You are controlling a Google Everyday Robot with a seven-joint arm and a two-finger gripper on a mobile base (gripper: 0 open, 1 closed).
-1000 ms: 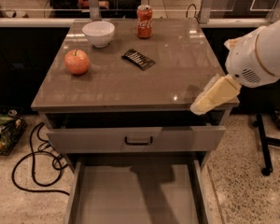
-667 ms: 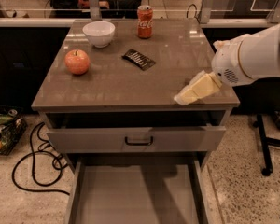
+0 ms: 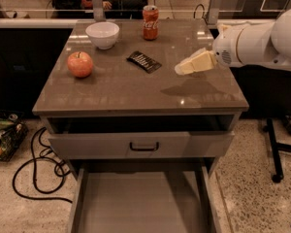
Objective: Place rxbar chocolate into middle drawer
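Observation:
The rxbar chocolate [image 3: 144,61] is a flat black wrapper lying at an angle on the brown counter, near its middle rear. My gripper [image 3: 181,69], cream-coloured on a white arm from the right, hovers well above the counter a short way right of the bar, not touching it. The middle drawer [image 3: 140,203] is pulled far out at the bottom, showing a plain grey floor with thin side walls and nothing in it.
A red apple [image 3: 80,64], a white bowl [image 3: 102,34] and a red soda can [image 3: 150,15] stand on the counter. The drawer with the black handle [image 3: 143,145] is slightly open above the middle drawer. Cables [image 3: 34,174] lie on the floor at left; a chair base [image 3: 276,154] stands at right.
My gripper has moved left and farther back over the counter, from its front right corner toward the rxbar chocolate. The objects and drawers have not moved.

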